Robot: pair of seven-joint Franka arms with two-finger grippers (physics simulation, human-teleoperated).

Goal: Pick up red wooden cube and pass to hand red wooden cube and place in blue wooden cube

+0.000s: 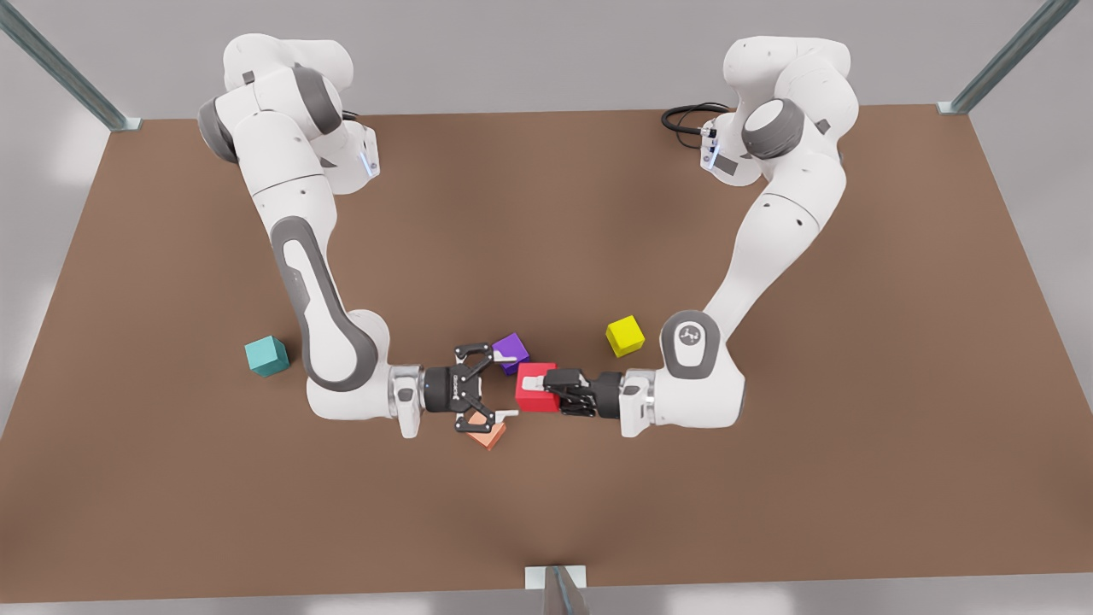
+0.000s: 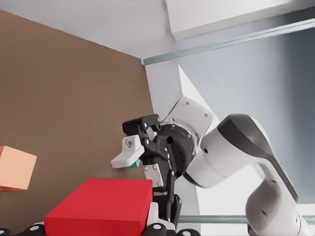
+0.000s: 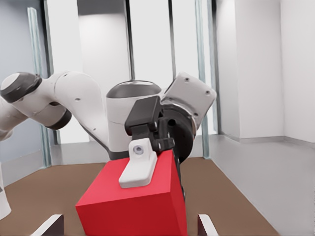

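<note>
The red wooden cube (image 1: pixel 529 400) hangs above the table's middle. My left gripper (image 1: pixel 546 386), on the arm at the front view's right, is shut on it, one white pad (image 3: pixel 138 167) lying on the cube's face (image 3: pixel 133 206). My right gripper (image 1: pixel 505 383), on the arm at the front view's left, faces it open, with its fingertips (image 3: pixel 51 225) at the cube's near edge on either side. The blue wooden cube (image 1: pixel 266 355), teal, rests on the table far toward the front view's left. In the left wrist view it peeks out behind the right gripper (image 2: pixel 147 177).
A purple cube (image 1: pixel 512 350) and a salmon-orange cube (image 1: pixel 488 436) lie on the brown table (image 1: pixel 768 478) just beneath the right gripper's fingers. A yellow cube (image 1: pixel 625 335) sits behind the left arm's wrist. Metal posts stand at the table's corners.
</note>
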